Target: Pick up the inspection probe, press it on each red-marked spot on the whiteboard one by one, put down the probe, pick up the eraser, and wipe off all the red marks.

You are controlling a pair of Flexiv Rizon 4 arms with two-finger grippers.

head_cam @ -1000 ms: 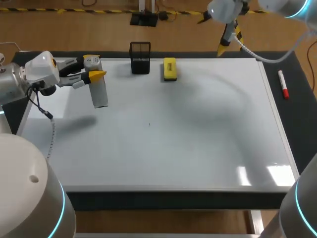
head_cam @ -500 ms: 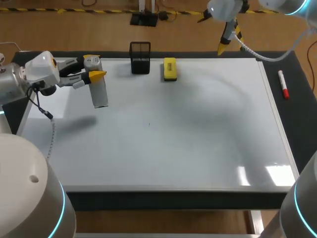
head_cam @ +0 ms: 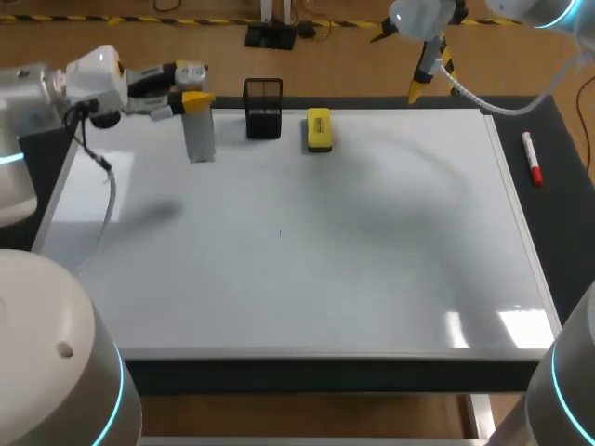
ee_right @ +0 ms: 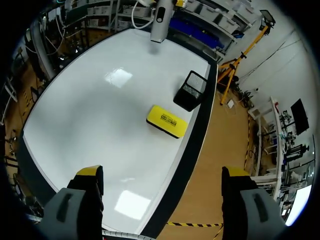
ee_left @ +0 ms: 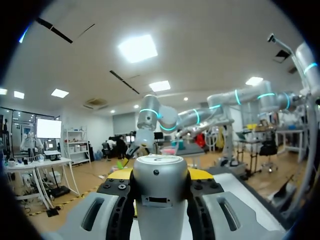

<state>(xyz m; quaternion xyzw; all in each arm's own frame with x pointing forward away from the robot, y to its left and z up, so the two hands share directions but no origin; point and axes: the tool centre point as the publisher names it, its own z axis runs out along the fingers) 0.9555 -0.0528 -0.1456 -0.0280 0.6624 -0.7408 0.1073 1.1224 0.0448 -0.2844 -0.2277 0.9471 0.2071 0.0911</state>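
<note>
The inspection probe (head_cam: 200, 137), a grey cylinder, hangs upright over the whiteboard's (head_cam: 307, 251) far left part, next to the black mesh holder (head_cam: 263, 109). My left gripper (head_cam: 192, 85) is shut on its top end. In the left wrist view the probe (ee_left: 160, 192) fills the gap between the fingers (ee_left: 102, 212). The yellow eraser (head_cam: 319, 130) lies on the board just right of the holder. My right gripper (head_cam: 429, 76) hangs open beyond the far edge. From the right wrist view, the eraser (ee_right: 167, 120), the holder (ee_right: 191, 90) and the probe (ee_right: 160, 20) lie ahead of the right gripper (ee_right: 162, 175). I see no red marks.
A red marker (head_cam: 532, 158) lies on the dark mat right of the board. A tiny dark dot (head_cam: 279, 233) sits near the board's middle.
My left arm has carried the probe up, toward the far edge and to the right, closer to the mesh holder. The right arm has not moved.
</note>
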